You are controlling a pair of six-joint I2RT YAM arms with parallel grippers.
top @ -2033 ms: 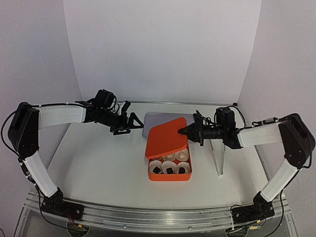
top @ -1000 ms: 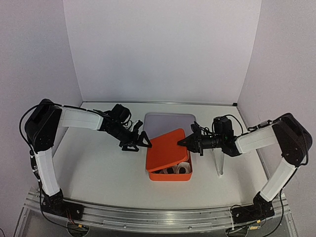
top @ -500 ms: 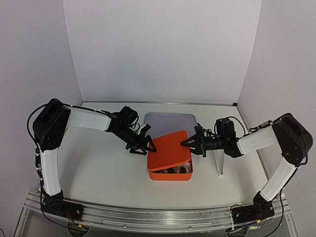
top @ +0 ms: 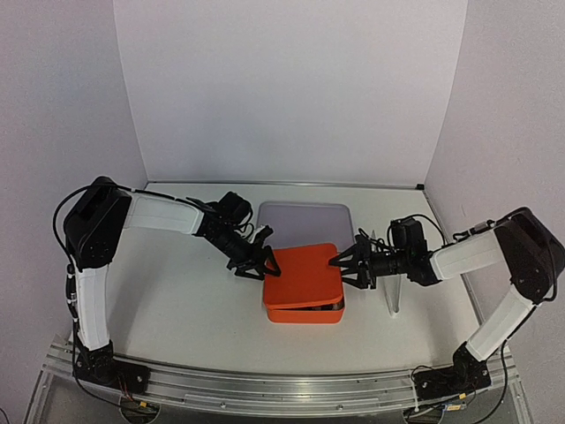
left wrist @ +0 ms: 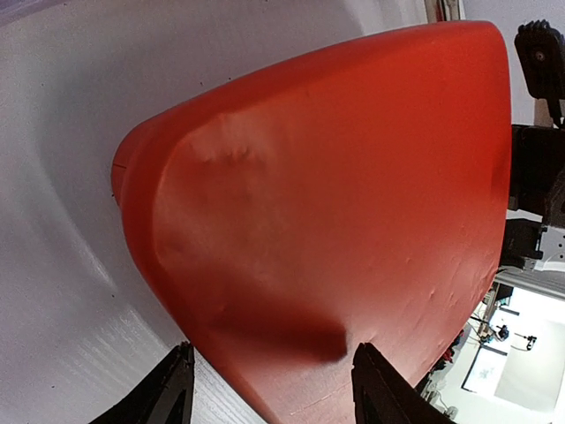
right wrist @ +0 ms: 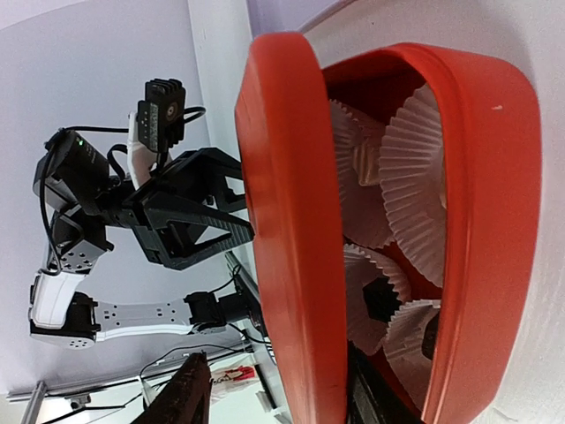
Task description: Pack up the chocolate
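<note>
Your left gripper (top: 259, 263) is spread wide at the left edge of the orange lid (top: 300, 274). Your right gripper (top: 344, 269) is spread too, straddling the lid's right edge. The lid lies slightly ajar on the orange box (right wrist: 503, 177), with dark chocolate (right wrist: 381, 299) in paper cups (right wrist: 415, 203) inside.

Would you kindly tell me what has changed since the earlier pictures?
The orange lid has swung down, from tilted open to nearly shut on the box. The left gripper moved in to its left edge. The right gripper stayed at its right edge; the box stayed put.
</note>
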